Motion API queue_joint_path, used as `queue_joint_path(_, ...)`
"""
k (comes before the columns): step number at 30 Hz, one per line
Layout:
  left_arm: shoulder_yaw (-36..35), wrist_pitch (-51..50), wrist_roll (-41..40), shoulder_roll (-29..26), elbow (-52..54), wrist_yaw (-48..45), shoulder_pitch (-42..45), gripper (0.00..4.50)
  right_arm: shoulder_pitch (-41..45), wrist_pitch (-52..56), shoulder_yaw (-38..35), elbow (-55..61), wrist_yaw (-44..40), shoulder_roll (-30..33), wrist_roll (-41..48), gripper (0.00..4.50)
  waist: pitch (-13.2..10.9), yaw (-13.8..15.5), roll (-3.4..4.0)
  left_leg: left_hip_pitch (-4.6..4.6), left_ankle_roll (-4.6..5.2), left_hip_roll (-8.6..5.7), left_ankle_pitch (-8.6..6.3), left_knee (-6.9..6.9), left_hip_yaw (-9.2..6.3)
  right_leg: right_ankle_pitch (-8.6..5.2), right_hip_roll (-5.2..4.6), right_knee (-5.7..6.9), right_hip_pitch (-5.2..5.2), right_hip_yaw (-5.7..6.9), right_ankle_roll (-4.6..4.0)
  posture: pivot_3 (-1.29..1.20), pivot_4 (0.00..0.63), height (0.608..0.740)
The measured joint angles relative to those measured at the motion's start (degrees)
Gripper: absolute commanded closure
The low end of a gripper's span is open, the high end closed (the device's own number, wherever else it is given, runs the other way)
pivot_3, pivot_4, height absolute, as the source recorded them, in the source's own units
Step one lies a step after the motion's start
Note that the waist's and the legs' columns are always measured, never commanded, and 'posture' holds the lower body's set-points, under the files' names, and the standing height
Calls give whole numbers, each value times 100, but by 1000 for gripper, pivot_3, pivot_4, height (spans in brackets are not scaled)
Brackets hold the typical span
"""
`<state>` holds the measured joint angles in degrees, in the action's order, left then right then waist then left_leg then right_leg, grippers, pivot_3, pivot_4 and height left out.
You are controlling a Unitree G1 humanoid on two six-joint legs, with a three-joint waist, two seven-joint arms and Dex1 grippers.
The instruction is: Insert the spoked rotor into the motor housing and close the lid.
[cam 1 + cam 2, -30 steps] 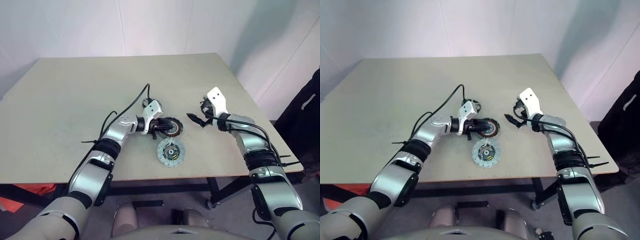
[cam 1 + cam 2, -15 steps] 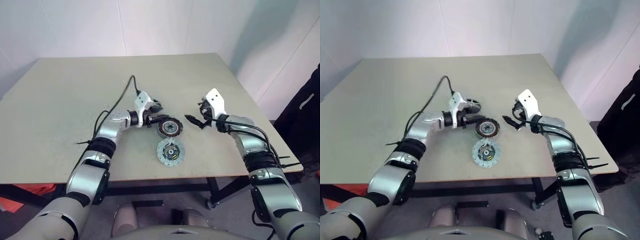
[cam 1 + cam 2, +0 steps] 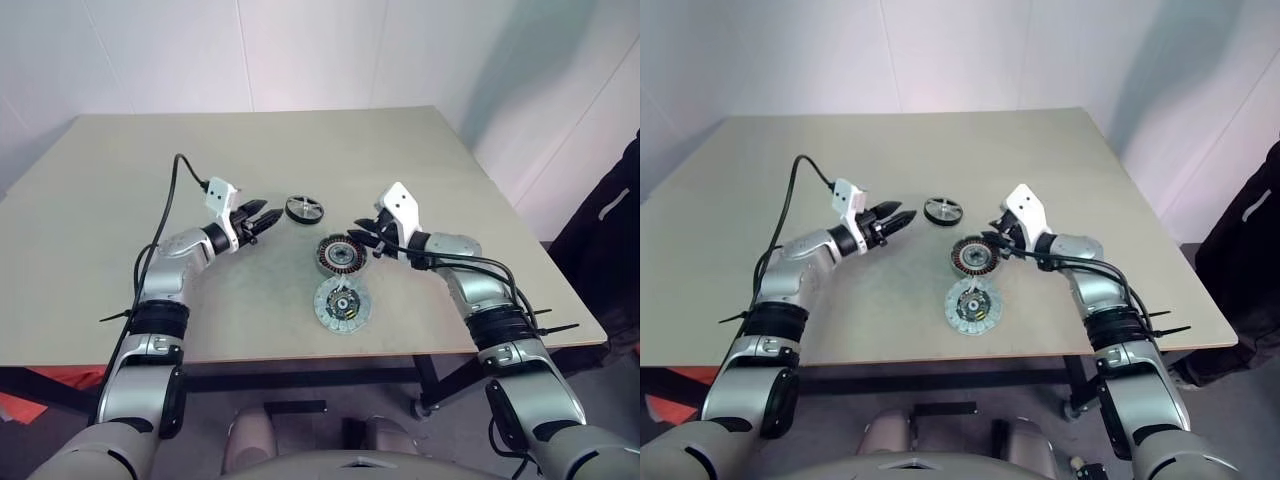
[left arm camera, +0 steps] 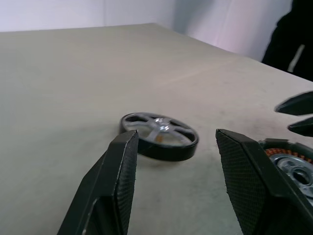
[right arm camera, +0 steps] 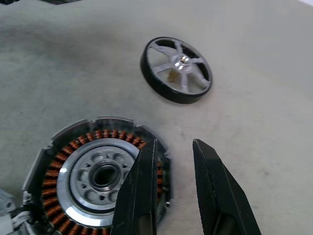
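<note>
3 parts lie on the table [image 3: 120, 190]. My left gripper [image 3: 262, 220] has its 2 fingers well apart and holds nothing; the spoked rotor [image 3: 304, 208] lies flat just beyond their tips, not touching. My right gripper [image 3: 364, 238] has a narrow gap between its fingers and stands over the rim of the motor housing [image 3: 339, 254]; contact I cannot tell. Near the housing, on my side, lies the lid [image 3: 342, 304].
</note>
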<state>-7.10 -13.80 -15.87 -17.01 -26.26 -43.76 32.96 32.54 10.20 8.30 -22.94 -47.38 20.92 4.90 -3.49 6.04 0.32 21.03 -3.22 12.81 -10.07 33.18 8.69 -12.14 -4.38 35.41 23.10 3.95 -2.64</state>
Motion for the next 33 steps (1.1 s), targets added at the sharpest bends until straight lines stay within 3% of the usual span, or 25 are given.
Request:
queue_joint_path(3,1,-16,-46,53,181,176,-116,1821,0,23,96,2,-35,-41,-30,3058,0,-1,0,-1,0,0,0,0,0,0,0,-1,0,-1,0,0,0,740)
queue_joint_path(9,44,-42,-50,161,225,403,-233,1821,-34,82,158,241,-178,-66,-33,4461,-1,-18,-1,-1,-1,1,0,-1,0,0,1,-1,0,0,0,0,0,740)
queue_joint_path(33,76,-26,41,101,223,562,-242,1821,-210,181,320,288,-37,44,-277,4461,-1,-25,-1,-2,-1,0,0,-2,0,0,1,-3,-1,-1,1,0,0,740)
